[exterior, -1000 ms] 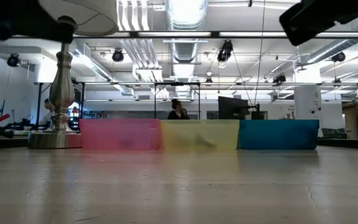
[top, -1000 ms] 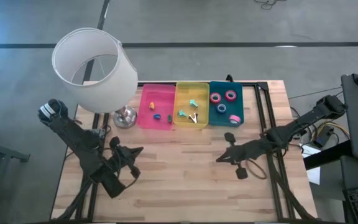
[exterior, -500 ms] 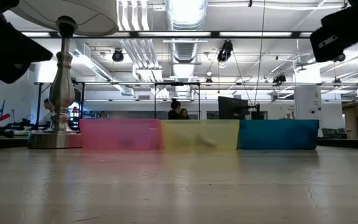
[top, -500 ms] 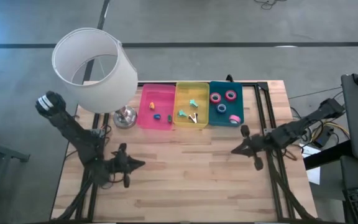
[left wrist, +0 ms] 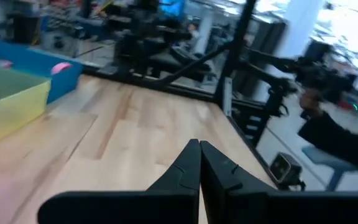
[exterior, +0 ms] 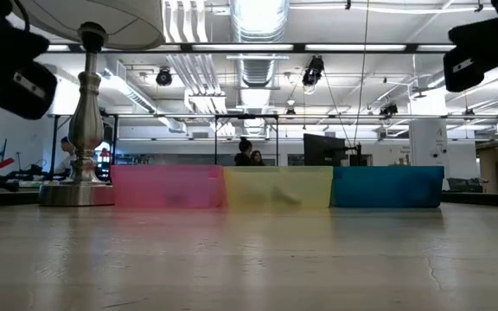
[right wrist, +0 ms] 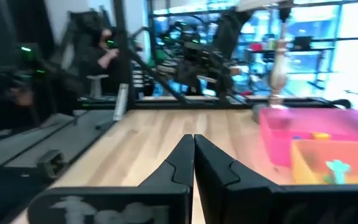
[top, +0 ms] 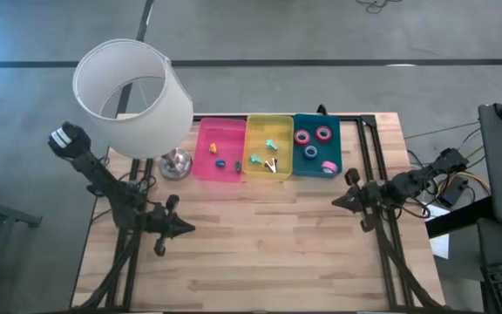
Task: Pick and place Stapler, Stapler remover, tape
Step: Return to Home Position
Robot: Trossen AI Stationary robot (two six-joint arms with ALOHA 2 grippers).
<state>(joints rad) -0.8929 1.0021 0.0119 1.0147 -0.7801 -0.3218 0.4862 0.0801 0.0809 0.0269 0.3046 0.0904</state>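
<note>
left end effector [top: 186, 228] pressed together, drawn back | right end effector [top: 337, 201] pressed together, retracted rightward | tape [top: 301, 137] unmoved

No legible text, brand, number or sign in any view. Low view: a pale sticker [exterior: 31, 84] on the left arm [exterior: 7, 60] and another on the right arm [exterior: 482, 47] were too blurred to read. Right wrist view: pale marks on the body of the right hand [right wrist: 193, 138] looked letter-like but could not be made out.
</note>
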